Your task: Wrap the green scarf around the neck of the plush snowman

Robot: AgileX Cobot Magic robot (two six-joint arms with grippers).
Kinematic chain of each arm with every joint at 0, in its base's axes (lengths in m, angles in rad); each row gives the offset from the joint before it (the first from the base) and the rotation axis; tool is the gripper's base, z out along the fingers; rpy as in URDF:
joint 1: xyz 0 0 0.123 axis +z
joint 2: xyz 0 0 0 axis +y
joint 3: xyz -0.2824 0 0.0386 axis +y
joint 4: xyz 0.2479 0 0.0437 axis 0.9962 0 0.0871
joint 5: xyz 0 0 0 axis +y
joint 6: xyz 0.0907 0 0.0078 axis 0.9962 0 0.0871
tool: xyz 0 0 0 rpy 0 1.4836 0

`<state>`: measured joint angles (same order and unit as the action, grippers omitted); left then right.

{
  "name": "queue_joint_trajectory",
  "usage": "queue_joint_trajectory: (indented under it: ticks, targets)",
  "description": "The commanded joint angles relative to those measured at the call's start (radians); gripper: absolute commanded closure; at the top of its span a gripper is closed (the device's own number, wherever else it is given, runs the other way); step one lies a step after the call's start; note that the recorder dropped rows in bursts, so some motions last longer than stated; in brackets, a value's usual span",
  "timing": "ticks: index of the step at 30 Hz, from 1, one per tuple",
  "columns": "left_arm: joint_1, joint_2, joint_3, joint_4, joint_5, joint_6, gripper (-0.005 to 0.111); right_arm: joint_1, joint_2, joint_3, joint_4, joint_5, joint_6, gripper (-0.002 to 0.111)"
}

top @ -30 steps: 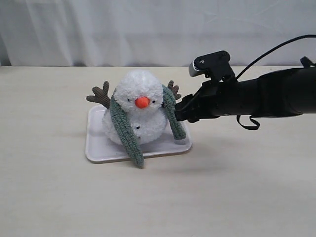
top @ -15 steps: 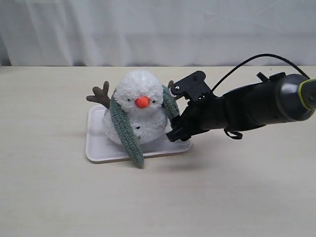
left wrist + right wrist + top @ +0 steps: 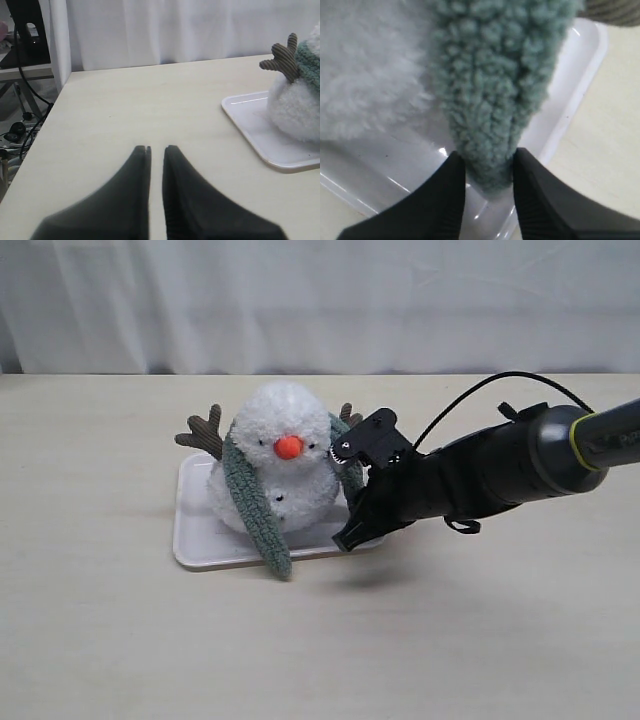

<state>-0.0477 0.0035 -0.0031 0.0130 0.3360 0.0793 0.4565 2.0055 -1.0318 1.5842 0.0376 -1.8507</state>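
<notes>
Compared with a second ago, my right arm has dropped from the height of the snowman's shoulder, and my right hand (image 3: pixel 348 537) is now low at the front edge of the white tray (image 3: pixel 195 530). In the right wrist view, the right hand (image 3: pixel 488 166) has its two fingers (image 3: pixel 447 200) on either side of the rounded tip of the green scarf (image 3: pixel 490 90). They touch the fuzzy fabric on both sides, and I judge that the hand is still closing on this end. The plush snowman (image 3: pixel 285 440) stands upright on the tray, in the middle of the bench (image 3: pixel 450 640). The green scarf (image 3: pixel 255 505) already lies behind its head and comes down on both sides of the face. The end on my left side hangs over the front rim of the tray, and the other end is the one I am about to grip. So the draping is done, I think, but the ends are not yet crossed in front of the snowman's neck (image 3: pixel 286 469), and this is what is left. My left hand (image 3: pixel 156 148) waits well apart from the tray over the bare bench. Its fingers are almost together, with only a thin slit between them, and it holds nothing.
</notes>
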Motion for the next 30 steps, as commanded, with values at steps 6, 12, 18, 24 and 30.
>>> queue_joint_trajectory:
  ticks: [6,12,18,24,30]
  targets:
    - [0.003,-0.003,0.003,0.000,-0.013,0.001,0.096,0.000,-0.011,-0.003,-0.001,-0.014,-0.011,0.086]
    - [0.003,-0.003,0.003,0.000,-0.013,0.001,0.096,0.000,-0.033,-0.003,-0.001,-0.007,0.014,0.104]
    - [0.003,-0.003,0.003,0.000,-0.013,0.001,0.096,0.000,-0.100,-0.003,-0.001,0.024,0.173,0.104]
    - [0.003,-0.003,0.003,0.000,-0.013,0.001,0.096,0.000,-0.160,-0.003,-0.018,0.272,0.422,0.104]
    - [0.003,-0.003,0.003,0.000,-0.013,0.001,0.096,0.000,-0.163,-0.003,-0.236,0.483,0.681,0.104]
